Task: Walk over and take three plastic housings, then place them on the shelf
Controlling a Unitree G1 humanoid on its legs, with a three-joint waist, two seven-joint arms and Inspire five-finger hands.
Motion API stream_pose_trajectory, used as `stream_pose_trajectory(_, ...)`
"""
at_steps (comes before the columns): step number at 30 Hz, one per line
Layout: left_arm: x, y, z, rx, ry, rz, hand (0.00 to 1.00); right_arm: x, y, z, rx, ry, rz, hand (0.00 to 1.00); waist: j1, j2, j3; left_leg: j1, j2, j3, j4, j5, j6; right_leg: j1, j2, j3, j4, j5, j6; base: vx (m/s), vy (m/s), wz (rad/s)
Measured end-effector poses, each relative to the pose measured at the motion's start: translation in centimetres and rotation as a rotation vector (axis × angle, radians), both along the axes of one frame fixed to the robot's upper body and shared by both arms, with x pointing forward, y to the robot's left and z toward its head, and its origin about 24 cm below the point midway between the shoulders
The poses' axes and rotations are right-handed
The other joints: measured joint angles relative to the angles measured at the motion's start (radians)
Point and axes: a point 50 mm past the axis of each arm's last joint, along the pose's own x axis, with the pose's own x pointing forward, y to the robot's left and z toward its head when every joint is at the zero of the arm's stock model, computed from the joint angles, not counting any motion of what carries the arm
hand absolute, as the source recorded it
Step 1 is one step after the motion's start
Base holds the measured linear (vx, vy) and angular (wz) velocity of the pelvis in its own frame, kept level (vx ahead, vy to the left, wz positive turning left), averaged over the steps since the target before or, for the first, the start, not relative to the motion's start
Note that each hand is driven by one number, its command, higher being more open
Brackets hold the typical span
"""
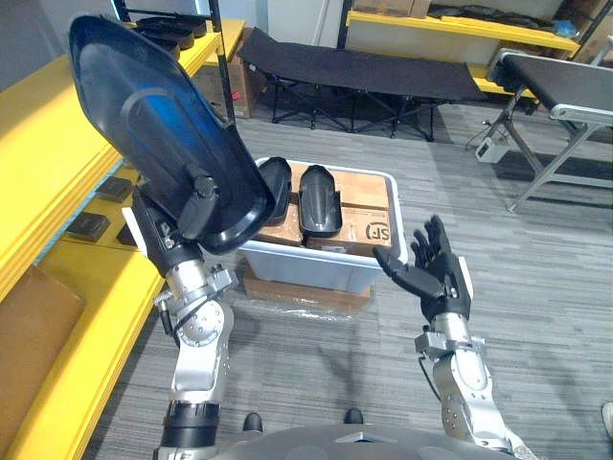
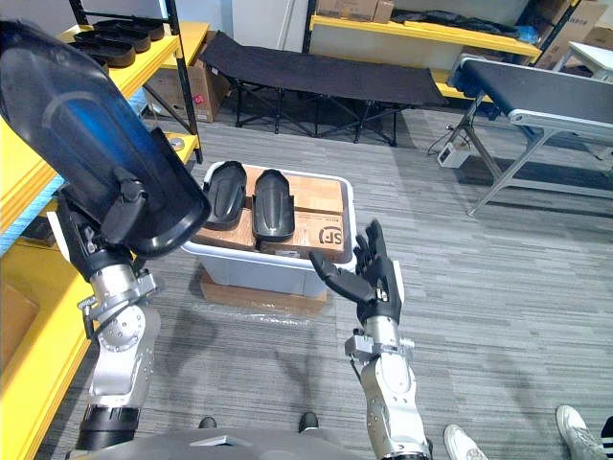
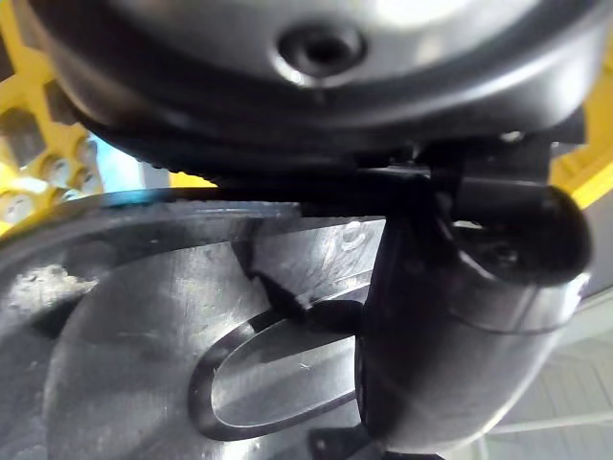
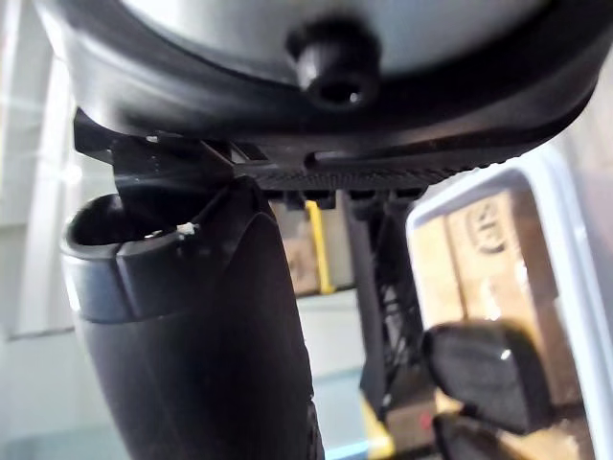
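Plastic housing (image 1: 144, 115), a big black shell, sits at 10 o'clock in the head views, clamped in the left hand (image 1: 170, 240). Thumb is hooked over its lower edge, and the shell stands up above the hand, beside the yellow shelf (image 1: 38, 144) at 9 o'clock. Right hand (image 1: 436, 273) at 4 o'clock has fingers spread apart w/ nothing in it, near the white bin (image 1: 316, 264). Bin is at centre. Two other housings (image 1: 318, 199) lie side by side in it on cardboard (image 1: 369, 206), neither hand touching them.
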Motion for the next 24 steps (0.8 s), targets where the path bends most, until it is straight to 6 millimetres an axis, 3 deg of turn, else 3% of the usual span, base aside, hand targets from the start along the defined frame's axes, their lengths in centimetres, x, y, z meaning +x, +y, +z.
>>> stream_pose_trajectory(3, -1.1, 0.6, -2.5, -0.035, 0.097, -0.007, 0.0, -0.9, -1.5, -1.3, 0.0, 0.069, -0.114, 1.0, -0.001, 0.014, -0.002, 0.001, -0.001, 0.001, -0.005, 0.0, 0.0, 0.0, -0.001, 0.001, -0.002, 0.0, 0.001, 0.0, 0.0, 0.0)
stream_pose_trajectory(7, -2.6, 1.4, -4.7, -0.101, 0.178, -0.002, 0.0, -1.4, -3.0, -1.4, -0.024, 0.074, -0.223, 1.0, 0.006, 0.022, -0.002, 0.003, 0.001, -0.002, -0.015, 0.002, -0.001, 0.0, 0.001, -0.002, -0.003, 0.0, 0.001, -0.01, -0.003, 0.01)
stream_pose_trajectory(14, -3.4, 2.4, -4.1, -0.097, 0.142, 0.051, 0.0, -0.7, -2.4, -1.5, 0.015, 0.058, -0.207, 1.0, 0.013, 0.036, -0.003, -0.005, -0.005, -0.058, -0.032, 0.021, -0.008, 0.019, -0.005, -0.058, -0.009, -0.001, 0.003, -0.03, -0.007, 0.22)
stream_pose_trajectory(18, -4.6, 2.7, -1.6, -0.077, 0.036, 0.075, 0.0, 0.7, -0.8, -1.6, 0.059, 0.053, -0.148, 1.0, 0.065, 0.05, 0.001, -0.036, -0.012, -0.145, -0.031, 0.039, -0.01, 0.047, -0.011, -0.149, -0.018, -0.008, 0.008, -0.03, -0.029, 0.64)
stream_pose_trajectory(20, -5.6, 3.9, -0.3, -0.053, -0.015, 0.132, 0.0, 2.2, 1.0, -1.5, 0.049, 0.047, -0.046, 1.0, 0.106, 0.06, 0.007, -0.044, -0.021, -0.203, -0.034, 0.052, -0.012, 0.069, -0.011, -0.209, -0.018, -0.016, 0.01, -0.02, -0.021, 0.79)
stream_pose_trajectory(24, -7.8, 6.2, 0.4, -0.011, -0.035, 0.241, 0.0, 4.1, 3.6, -0.5, 0.027, 0.007, 0.109, 1.0, 0.177, 0.06, 0.009, -0.056, -0.029, -0.269, -0.037, 0.064, -0.012, 0.095, -0.014, -0.276, -0.018, -0.029, 0.016, -0.01, -0.023, 0.54)
